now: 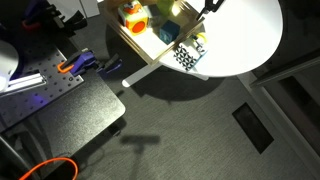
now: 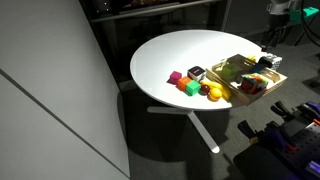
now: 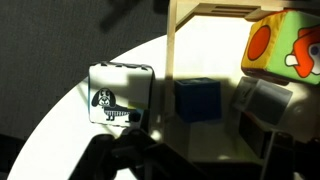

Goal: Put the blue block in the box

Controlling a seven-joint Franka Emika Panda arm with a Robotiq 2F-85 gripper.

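Observation:
In the wrist view the blue block (image 3: 198, 99) lies on the floor of the light-wood box (image 3: 170, 45), just inside its low wall. My gripper (image 3: 200, 152) is open. Its dark fingers stand on either side of the block, nearer the camera, and do not touch it. The box also shows in both exterior views (image 1: 150, 47) (image 2: 226, 67), at the table's edge, with several toys in it. I can make out the blue block in the first of those views.
A black-and-white patterned block (image 3: 120, 93) (image 1: 187, 55) lies outside the box by its wall. An orange-and-green toy block (image 3: 285, 45) fills the box's far part. Magenta (image 2: 175, 77), orange and green blocks lie on the round white table (image 2: 170, 55).

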